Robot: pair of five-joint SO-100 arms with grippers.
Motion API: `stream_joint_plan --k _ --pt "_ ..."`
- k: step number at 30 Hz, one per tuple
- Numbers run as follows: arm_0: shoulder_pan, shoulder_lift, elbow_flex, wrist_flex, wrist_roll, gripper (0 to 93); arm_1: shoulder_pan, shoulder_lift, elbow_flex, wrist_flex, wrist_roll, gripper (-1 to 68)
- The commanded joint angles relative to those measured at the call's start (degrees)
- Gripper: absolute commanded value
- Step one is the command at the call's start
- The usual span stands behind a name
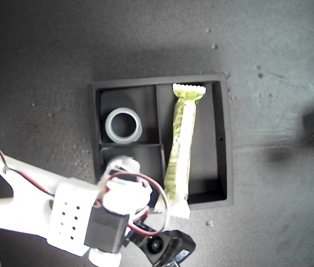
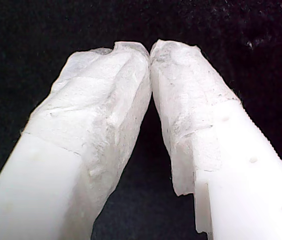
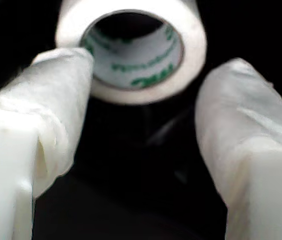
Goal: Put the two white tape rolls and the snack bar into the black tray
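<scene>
The white arm [image 1: 40,203] is seen nearest the camera, entering from the exterior view's left and ending over the lower small compartment of the black tray [image 1: 226,139]. It is identified as the second arm: my second claw [image 3: 145,105] is held apart, empty, with a tape roll with green print inside [image 3: 131,45] just beyond its wrapped fingertips [image 3: 66,75]. The all-white tape roll [image 1: 123,125] is seated in the upper small compartment. The snack bar [image 1: 181,146] is laid along the long compartment — its lower crimped end rests over the tray's near wall. My first claw [image 2: 150,50] is closed, tips together, nothing held, over the dark surface [image 1: 279,222].
</scene>
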Motion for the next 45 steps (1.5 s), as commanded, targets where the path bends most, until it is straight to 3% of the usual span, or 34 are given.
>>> stream_joint_plan --k 1,5,12,17,23,34,41,45 --pt "0.8 7.0 1.0 1.1 0.9 20.7 0.6 0.4 0.6 -0.6 -3.2 -0.4" --pt "1.1 15.2 5.6 1.1 1.4 20.9 1.9 0.4 0.6 0.8 -3.1 -0.4" --pt "-3.3 52.2 44.5 -0.1 -2.7 7.0 3.0 0.4 0.7 6.4 1.0 -0.2" --pt "-7.9 78.0 82.2 -10.5 -5.2 0.2 1.7 0.2 0.7 12.1 8.9 -0.1" --pt "-7.6 101.2 113.9 -22.8 -12.0 0.0 0.1 0.4 0.7 12.1 9.2 0.2" --pt "-7.0 108.5 131.0 -35.4 -12.4 0.0 0.0 0.4 0.7 12.1 9.2 0.2" --pt "-6.0 118.8 140.4 -35.6 -15.1 0.0 0.0 0.4 0.7 12.1 9.2 0.2" --pt "-5.1 135.7 147.5 -30.2 -16.3 0.0 0.4 0.4 0.7 12.1 9.2 0.2"
